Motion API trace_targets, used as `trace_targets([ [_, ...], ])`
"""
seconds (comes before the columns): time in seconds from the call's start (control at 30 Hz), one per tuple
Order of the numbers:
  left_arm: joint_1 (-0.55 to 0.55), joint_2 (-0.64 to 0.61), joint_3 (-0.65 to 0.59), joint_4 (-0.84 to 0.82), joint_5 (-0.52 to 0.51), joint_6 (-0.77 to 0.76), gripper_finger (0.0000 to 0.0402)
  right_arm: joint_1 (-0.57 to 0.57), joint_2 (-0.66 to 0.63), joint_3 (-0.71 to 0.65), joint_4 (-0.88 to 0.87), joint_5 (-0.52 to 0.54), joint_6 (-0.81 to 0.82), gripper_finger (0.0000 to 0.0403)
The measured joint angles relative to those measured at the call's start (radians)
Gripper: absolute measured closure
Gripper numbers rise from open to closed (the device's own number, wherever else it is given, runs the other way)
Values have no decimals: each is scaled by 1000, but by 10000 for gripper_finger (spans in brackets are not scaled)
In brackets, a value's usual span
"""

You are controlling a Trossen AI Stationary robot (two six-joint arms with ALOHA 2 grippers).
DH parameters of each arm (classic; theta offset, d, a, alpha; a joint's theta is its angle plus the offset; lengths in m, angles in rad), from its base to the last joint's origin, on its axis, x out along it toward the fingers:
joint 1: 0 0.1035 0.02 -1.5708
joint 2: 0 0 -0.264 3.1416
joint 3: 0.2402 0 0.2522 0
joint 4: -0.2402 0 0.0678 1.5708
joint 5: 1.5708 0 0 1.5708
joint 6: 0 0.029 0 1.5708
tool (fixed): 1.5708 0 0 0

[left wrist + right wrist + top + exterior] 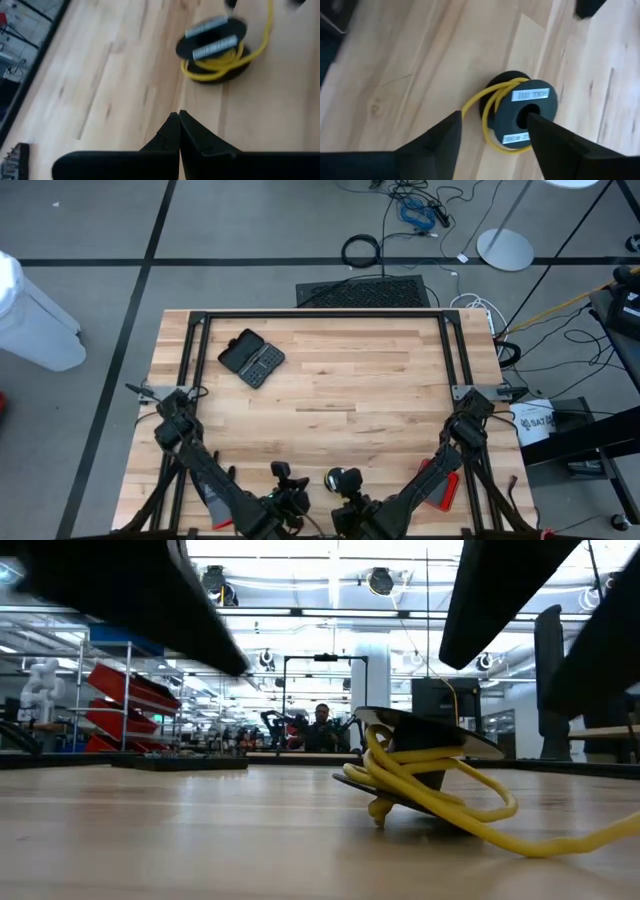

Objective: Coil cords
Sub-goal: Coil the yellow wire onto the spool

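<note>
- Yellow cord (492,107) wound on a small black spool (527,117), lying on the wooden table (330,380) near its front edge.
- My right gripper (492,145): fingers apart, spool just beyond at 1 o'clock; nearer arm.
- My left gripper (179,135): fingers together, spool farther off at 1 o'clock.

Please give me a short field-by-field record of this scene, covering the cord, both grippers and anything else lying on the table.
cord: thin yellow cord looped around a small black round spool, one end trailing loose across the wood
spool: tilted, not lying flat on the light wooden table
right gripper: open, fingers just short of the spool, not yet closed on it
left gripper: shut, holding nothing, apart from the spool
other item: dark flat hinged case, lying open on the table's far left part
</note>
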Motion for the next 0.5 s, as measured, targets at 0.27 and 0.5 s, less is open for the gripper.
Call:
trace_targets([
  [0.27, -61, -62, 1, -2, -104, -1, 401, -20, 0, -20, 10, 2, -8, 288],
  [0.5, -66, -62, 0, -3, -114, -1, 401, -39, 0, -50, 45, -20, -16, 352],
])
